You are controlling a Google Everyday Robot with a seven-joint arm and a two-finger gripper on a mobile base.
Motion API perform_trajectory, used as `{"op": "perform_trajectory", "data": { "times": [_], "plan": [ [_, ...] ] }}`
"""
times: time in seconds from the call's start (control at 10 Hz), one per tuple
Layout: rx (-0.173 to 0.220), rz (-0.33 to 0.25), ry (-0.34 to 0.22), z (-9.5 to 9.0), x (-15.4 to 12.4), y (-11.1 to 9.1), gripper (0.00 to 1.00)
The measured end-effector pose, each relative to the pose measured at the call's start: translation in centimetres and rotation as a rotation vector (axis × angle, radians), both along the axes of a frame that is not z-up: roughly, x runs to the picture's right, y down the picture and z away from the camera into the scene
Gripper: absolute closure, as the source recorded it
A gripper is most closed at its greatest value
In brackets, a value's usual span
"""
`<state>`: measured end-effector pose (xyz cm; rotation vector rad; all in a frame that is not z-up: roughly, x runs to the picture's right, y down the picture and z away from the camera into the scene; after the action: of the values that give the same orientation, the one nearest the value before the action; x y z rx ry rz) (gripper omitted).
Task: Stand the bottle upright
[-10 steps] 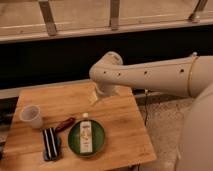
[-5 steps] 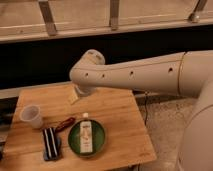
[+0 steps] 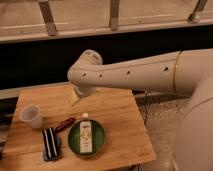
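Because the bottle point(image 3: 86, 136) is seen lying flat rather than standing, the scene is best read from the largest body downward. The arm point(image 3: 130, 75) is stretched in from the right of the view over the far half of the wooden surface point(image 3: 117, 117) and is bent downward at its wrist end. This reach is judged to be an approach, with enough height held that nothing below is knocked. Most things are gathered on the near-left part of the surface, within reach of that wrist. The green plate point(image 3: 72, 139) is set near the front edge, and the bottle is laid lengthwise across it, label up, its white cap pointed toward the far side at the rim. Since it rests on its side in a shallow dish, some rolling is to be expected once it is touched. The black striped object point(image 3: 50, 143) is placed just beside the plate on its left, and the translucent cup point(image 3: 31, 116) is stood upright farther left and back, so that both are apart from the bottle. The gripper point(image 3: 74, 97) is hung above the surface behind the plate, near the cap but not touching it, its jaws spread wide and nothing carried between them. A small reddish item point(image 3: 65, 124) is left between cup and plate, close to the cap, and could be nudged when that end is taken.
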<state>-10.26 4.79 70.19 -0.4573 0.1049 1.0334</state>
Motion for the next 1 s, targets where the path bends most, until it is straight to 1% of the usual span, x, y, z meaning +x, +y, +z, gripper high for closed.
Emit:
{"op": "perform_trajectory", "data": {
  "times": [0.1, 0.3, 0.5, 0.6, 0.8, 1.0],
  "plan": [
    [-0.018, -0.014, 0.01, 0.7, -0.3, 0.8, 0.2],
    [-0.078, -0.044, 0.057, 3.4, -0.5, 3.9, 0.2],
    [-0.133, -0.048, 0.099, 5.1, -0.3, 6.2, 0.2],
    [-0.164, -0.038, 0.12, 5.8, -0.3, 7.3, 0.2],
    [-0.2, -0.003, 0.154, 6.1, 0.0, 8.6, 0.2],
    [-0.22, 0.007, 0.179, 6.2, 0.1, 9.5, 0.2]
  ]
}}
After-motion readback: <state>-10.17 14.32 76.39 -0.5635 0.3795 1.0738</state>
